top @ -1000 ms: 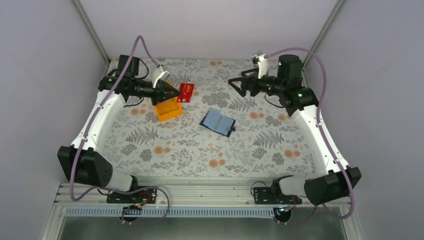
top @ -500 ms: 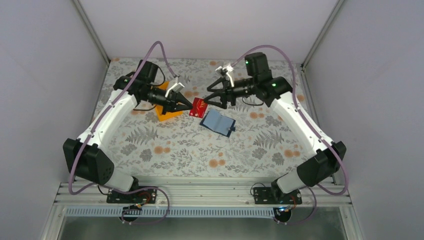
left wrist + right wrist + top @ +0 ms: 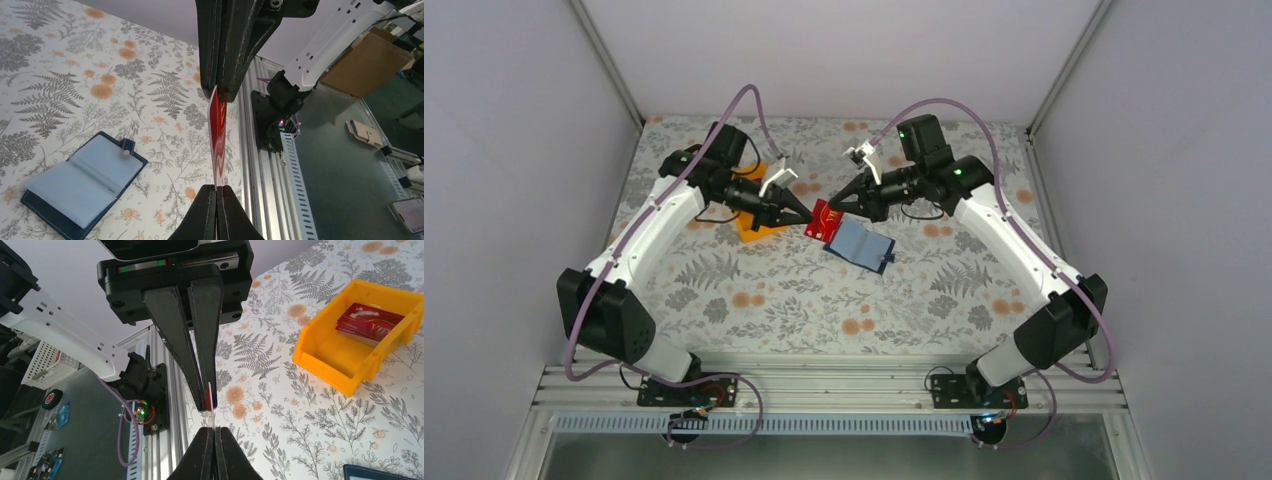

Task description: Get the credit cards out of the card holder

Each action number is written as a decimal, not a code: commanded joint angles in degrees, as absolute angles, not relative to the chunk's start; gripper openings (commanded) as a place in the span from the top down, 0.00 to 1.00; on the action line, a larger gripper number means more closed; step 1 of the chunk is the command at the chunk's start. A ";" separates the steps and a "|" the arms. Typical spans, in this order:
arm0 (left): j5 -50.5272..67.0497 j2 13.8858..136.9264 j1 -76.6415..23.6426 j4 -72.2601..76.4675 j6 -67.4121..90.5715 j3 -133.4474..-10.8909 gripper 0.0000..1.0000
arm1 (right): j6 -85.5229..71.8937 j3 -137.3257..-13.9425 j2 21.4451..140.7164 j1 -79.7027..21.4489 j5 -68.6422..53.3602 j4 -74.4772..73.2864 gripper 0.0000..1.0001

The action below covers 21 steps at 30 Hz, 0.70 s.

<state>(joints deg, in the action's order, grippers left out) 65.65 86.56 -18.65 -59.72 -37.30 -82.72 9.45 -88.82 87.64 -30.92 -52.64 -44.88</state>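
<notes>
A red credit card (image 3: 823,221) hangs in the air above the table's middle, pinched from both sides. My left gripper (image 3: 807,219) is shut on its left edge and my right gripper (image 3: 832,207) is shut on its right edge. The left wrist view shows the card (image 3: 217,145) edge-on between my own tips (image 3: 216,188) and the right arm's fingers (image 3: 225,60). In the right wrist view its thin edge (image 3: 210,407) runs up from my tips (image 3: 214,430). The blue card holder (image 3: 861,243) lies open on the table just below the card, also seen in the left wrist view (image 3: 82,185).
An orange bin (image 3: 759,224) stands under my left arm. The right wrist view shows that bin (image 3: 320,347) with red cards (image 3: 370,322) lying inside it. An aluminium rail (image 3: 824,385) runs along the table's near edge.
My left gripper carried the red card from over the orange bin to the table's middle. My right arm swung in from the back right and shut on the card's other edge.
</notes>
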 commanded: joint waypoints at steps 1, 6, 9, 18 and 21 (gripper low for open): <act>67.89 86.60 -18.96 -59.83 -39.61 -84.86 0.98 | 7.12 -87.99 87.54 -31.48 -50.43 -46.35 0.96; 66.56 86.56 -18.97 -57.29 -36.89 -84.79 0.66 | 1.31 -88.16 88.42 -29.69 -48.99 -45.98 0.96; 61.28 86.84 -18.82 -54.62 -33.07 -85.18 0.22 | -5.89 -86.17 88.75 -26.64 -48.85 -42.21 0.96; 27.07 90.89 -22.57 -53.31 -28.28 -99.42 0.18 | -49.82 -69.02 90.30 -17.53 -46.74 -9.94 0.96; 17.53 92.38 -29.42 -54.58 -31.16 -105.56 0.18 | -61.01 -66.42 90.09 -17.44 -43.18 -4.81 0.96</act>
<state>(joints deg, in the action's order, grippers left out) 33.52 91.57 -22.24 -54.61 -29.32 -98.63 -37.34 -68.66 91.00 -17.15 -46.96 -19.35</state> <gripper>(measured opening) 0.822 0.044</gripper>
